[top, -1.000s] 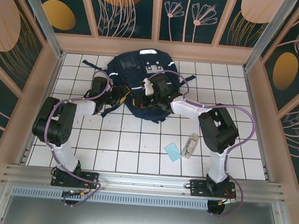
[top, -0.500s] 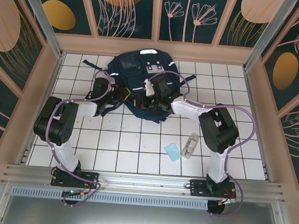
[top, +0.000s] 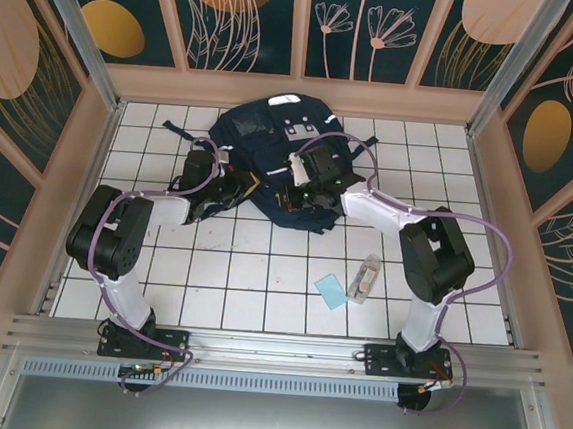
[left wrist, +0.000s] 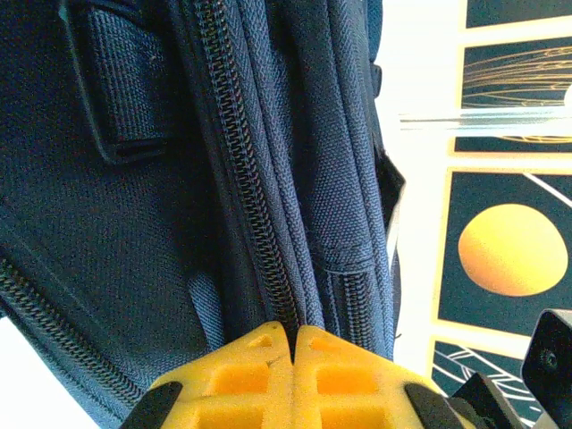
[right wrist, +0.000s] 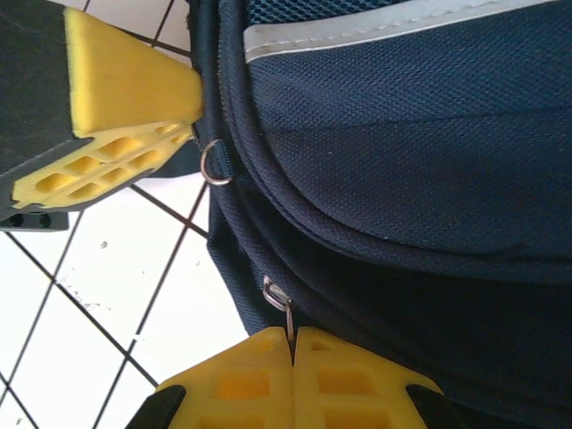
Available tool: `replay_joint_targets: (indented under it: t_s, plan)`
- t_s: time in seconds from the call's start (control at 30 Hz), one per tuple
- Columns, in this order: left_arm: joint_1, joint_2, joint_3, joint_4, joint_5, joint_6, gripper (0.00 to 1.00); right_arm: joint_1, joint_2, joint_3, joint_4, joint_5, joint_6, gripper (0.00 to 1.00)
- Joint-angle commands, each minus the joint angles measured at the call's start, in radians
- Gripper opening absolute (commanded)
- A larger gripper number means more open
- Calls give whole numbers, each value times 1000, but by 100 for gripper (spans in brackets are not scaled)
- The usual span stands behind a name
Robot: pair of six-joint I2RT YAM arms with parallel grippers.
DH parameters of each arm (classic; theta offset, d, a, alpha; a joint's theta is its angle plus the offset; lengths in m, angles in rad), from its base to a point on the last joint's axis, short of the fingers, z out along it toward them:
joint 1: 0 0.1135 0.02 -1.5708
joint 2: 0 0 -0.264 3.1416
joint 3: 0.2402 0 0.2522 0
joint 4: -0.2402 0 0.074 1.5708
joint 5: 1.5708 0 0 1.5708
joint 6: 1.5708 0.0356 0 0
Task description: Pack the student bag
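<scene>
The student bag (top: 274, 133), navy with white stripes, lies at the back middle of the tiled floor. My left gripper (top: 235, 186) is at its left front edge. In the left wrist view that gripper (left wrist: 293, 332) is shut, with a fold of the bag's (left wrist: 134, 223) zipper seam (left wrist: 255, 223) pinched between its yellow tips. My right gripper (top: 302, 180) is at the bag's front. In the right wrist view it (right wrist: 292, 338) is shut on a thin metal zipper pull (right wrist: 286, 308) of the bag (right wrist: 411, 161). A second pull ring (right wrist: 214, 164) hangs free.
A light blue card (top: 331, 292) and a clear case (top: 365, 279) lie on the tiles right of centre, near the right arm. Wooden walls with aluminium posts enclose the floor. One yellow finger of the left gripper (right wrist: 116, 85) sits close to the right gripper.
The left gripper has shut on the bag's edge. Both grippers and the bag's front have shifted a little to the right, and the bag's shape has bunched up.
</scene>
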Motion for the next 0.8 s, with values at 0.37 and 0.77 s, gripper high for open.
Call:
replay_joint_targets:
  t_s: [0.37,0.77]
  plan:
    - [11,-43,28,-31,-27,45,0,-37,-54,-14,-125,144,-77,0]
    - [3,-46,50,-36,18,23,58,-134,-157,-95,-46,14,-52,0]
